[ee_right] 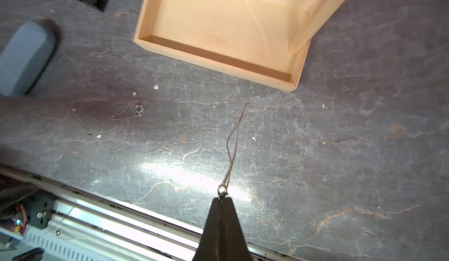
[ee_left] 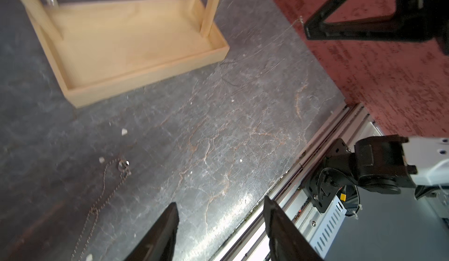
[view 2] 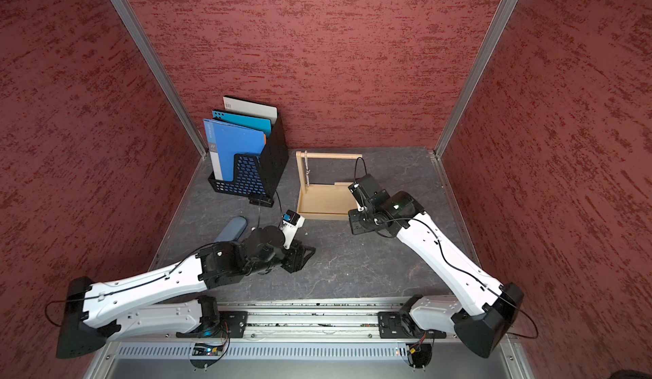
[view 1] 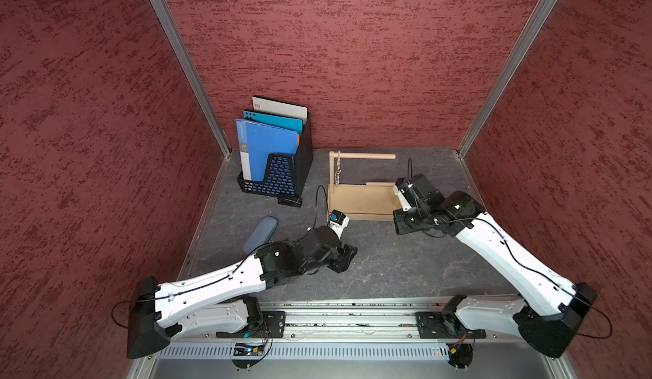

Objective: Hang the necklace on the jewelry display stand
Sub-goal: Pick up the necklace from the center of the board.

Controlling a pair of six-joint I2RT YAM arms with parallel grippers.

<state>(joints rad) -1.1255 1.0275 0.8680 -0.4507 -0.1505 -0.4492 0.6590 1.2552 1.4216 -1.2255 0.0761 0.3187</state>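
Silver necklace [ee_right: 232, 148], hanging straight from pinched right hand [ee_right: 222, 200], pointing toward stand [ee_right: 213, 60]

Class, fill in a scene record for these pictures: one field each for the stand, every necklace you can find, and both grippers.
Stand: pale wooden jewelry display stand, upright on the dark grey marbled table
Hung already: silver beaded chain over the dowel arm, beside the tall post
Held necklace: thin fine-link chain hanging from the right gripper, which is shut on it
Loose necklace: second thin chain with a small pendant, lying on the table
Free arm: left gripper open, holding nothing
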